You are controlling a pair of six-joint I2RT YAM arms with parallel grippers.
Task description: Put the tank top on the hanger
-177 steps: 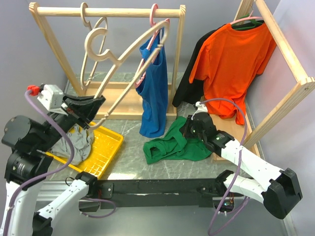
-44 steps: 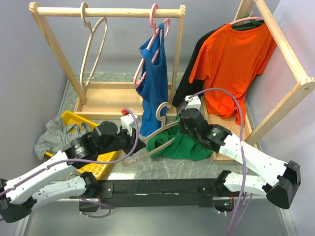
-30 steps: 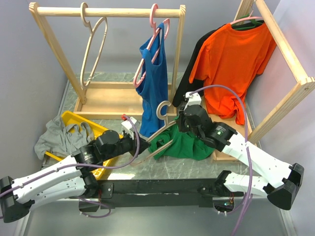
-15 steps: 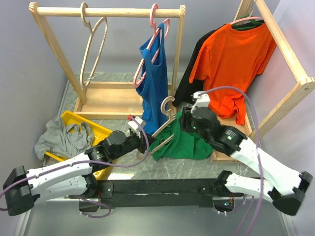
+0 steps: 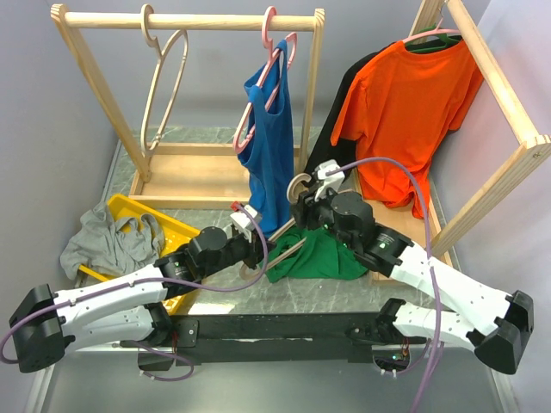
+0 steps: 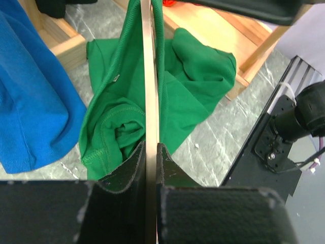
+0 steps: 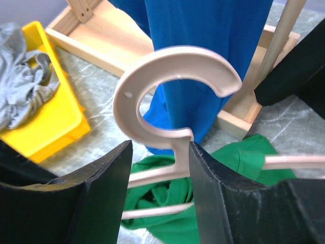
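Tank top (image 5: 320, 258), dark green, heaped on the desk (image 5: 284, 297) near centre, just right of the foot of the hanging blue top (image 5: 271, 155). Overhead view: hanger (image 5: 295, 179) slants across the heap's left edge, its long axis running from lower left up to the hook at upper right. Left pincer (image 5: 258, 245) sits at the low end, right pincer (image 5: 308, 205) at the hook end. Both arms are close to the cloth, and the right one reaches over the heap. Yellow tray (image 5: 185, 231) and grey cloth (image 5: 108, 237) lie well off to the left. Left wrist view: left pincer (image 6: 151, 150) clamped tight on the thin bar of the hanger (image 6: 148, 76), which runs straight away from the fingers. The tank top (image 6: 198, 76) lies beyond and below, mostly right of the bar. A green edge rises along both sides of the bar at its far end, so a strap seems looped over it, though this is not certain. Right wrist view: hanger (image 7: 172, 71) shows its hook upright just ahead of the right pincer (image 7: 159, 152). Jaws stand apart with the neck between them, close against the right finger, and no squeeze is visible. Tank top (image 7: 162, 193) shows under the neck. Judgement: the next move turns on the bar's line, since the cloth must be drawn along that axis. The right pincer, unclamped and above the heap, is better placed to pull.
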